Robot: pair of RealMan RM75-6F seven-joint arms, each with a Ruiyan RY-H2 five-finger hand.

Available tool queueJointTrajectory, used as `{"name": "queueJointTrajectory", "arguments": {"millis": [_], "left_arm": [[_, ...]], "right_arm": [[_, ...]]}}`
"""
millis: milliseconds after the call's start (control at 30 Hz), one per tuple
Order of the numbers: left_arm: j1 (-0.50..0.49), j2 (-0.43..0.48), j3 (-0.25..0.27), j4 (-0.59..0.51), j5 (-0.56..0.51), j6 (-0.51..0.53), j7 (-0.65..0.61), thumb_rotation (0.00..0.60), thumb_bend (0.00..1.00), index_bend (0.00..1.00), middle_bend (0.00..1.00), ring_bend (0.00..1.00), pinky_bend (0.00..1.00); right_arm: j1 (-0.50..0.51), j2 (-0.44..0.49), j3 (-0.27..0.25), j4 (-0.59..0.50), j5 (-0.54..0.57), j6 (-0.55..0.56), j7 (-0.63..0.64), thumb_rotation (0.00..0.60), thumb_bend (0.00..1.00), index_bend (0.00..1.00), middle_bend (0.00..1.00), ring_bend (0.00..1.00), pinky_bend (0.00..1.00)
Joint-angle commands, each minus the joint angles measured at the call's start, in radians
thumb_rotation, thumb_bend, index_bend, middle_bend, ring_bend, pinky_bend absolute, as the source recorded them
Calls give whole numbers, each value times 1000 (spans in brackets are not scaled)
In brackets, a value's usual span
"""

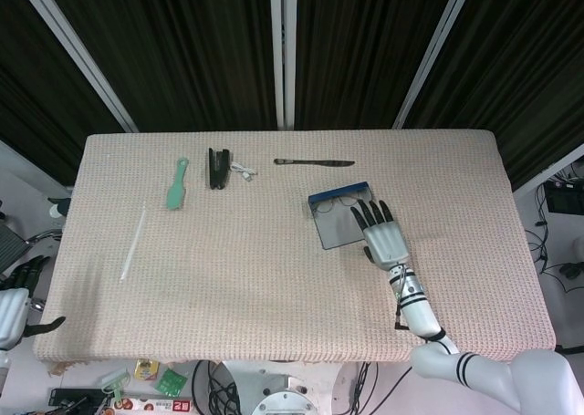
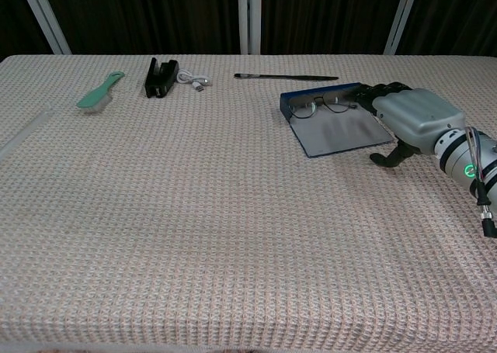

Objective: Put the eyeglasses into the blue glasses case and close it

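Note:
The blue glasses case (image 1: 334,225) (image 2: 338,132) lies open and flat on the table, right of centre. The eyeglasses (image 2: 326,103) (image 1: 342,202) lie in its far half, against the raised blue back wall. My right hand (image 1: 383,233) (image 2: 410,120) hovers at the case's right edge with fingers spread and nothing in it; its fingertips reach over the far right part of the case. My left hand (image 1: 18,298) hangs off the table's left front corner, seen only in the head view, holding nothing.
Along the far side of the table (image 1: 255,278) lie a green brush (image 1: 176,186) (image 2: 101,89), a black stapler (image 1: 217,168) (image 2: 161,77), a white cable (image 1: 243,170) (image 2: 194,79) and a black pen (image 1: 315,162) (image 2: 286,77). A white rod (image 1: 134,242) lies at the left.

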Motion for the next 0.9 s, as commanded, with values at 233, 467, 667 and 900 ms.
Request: {"name": "queueJointTrajectory", "arguments": {"millis": [233,467,667,900], "left_arm": [[3,-1,1,8,-1,0,-10,600,0,84,55,81,237],[2,-2,3,12,0,-2,-12,600,0,84,55,81,237],[2,-2,2,14,-2,-3,-14,600,0,84,55,81,237],[2,-3,3,16,-1,-6,-15,600,0,84,55,81,237]], "right_arm": [[7,-18,11,24,-11,-5,-3,600,205,68,0,0,0],[17,-41,22,56,-11,-18,-4,600,212,75,0,0,0],[24,-57,25,80,-11,-33,-5,600,212,78,0,0,0],[26,-72,25,104,-18,-38,-1,600,212,81,0,0,0]]}}
